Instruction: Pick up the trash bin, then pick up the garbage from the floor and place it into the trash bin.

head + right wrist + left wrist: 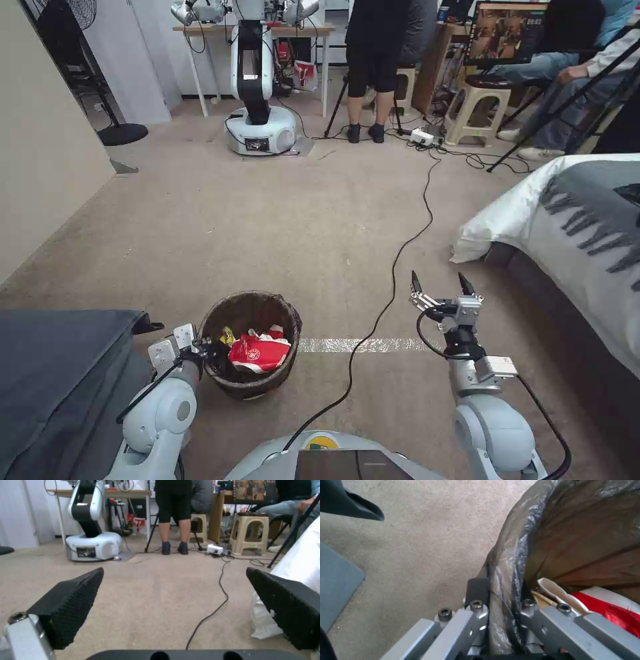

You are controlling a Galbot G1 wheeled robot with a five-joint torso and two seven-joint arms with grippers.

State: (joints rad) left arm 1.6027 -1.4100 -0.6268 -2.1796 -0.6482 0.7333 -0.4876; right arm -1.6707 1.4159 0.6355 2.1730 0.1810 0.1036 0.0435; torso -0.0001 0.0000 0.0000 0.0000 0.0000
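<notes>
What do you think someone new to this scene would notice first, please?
Most likely the trash bin, low in the head view with red-and-white crushed cups inside, its bag-covered rim pinched by the left end effector. Next comes the right end effector, open and empty above the bare carpet, with a black cable running past it.

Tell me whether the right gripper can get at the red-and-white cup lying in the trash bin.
Probably yes. The right gripper is open over bare carpet, the trash bin has no lid, and the cup lies on top. The left gripper clamps the left rim.
</notes>
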